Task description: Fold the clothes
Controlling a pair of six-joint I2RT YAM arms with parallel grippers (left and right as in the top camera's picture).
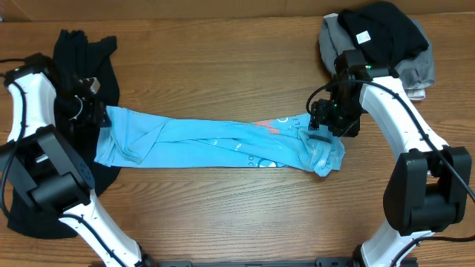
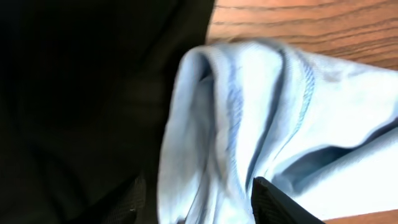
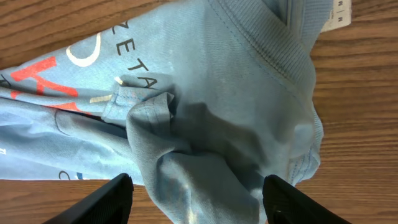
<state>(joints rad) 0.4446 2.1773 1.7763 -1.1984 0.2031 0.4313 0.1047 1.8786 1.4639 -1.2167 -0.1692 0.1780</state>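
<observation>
The light blue T-shirt lies pulled into a long, narrow, wrinkled band across the middle of the table. Its left end rests on a black garment spread under my left arm. My left gripper sits low over that end, open, with a bunched blue fold between its fingers and black cloth beside it. My right gripper hovers over the collar end, open, fingers wide on either side of a cloth hump.
A pile of grey and black clothing with a white label lies at the back right, just behind my right arm. Bare wooden table shows behind and in front of the shirt.
</observation>
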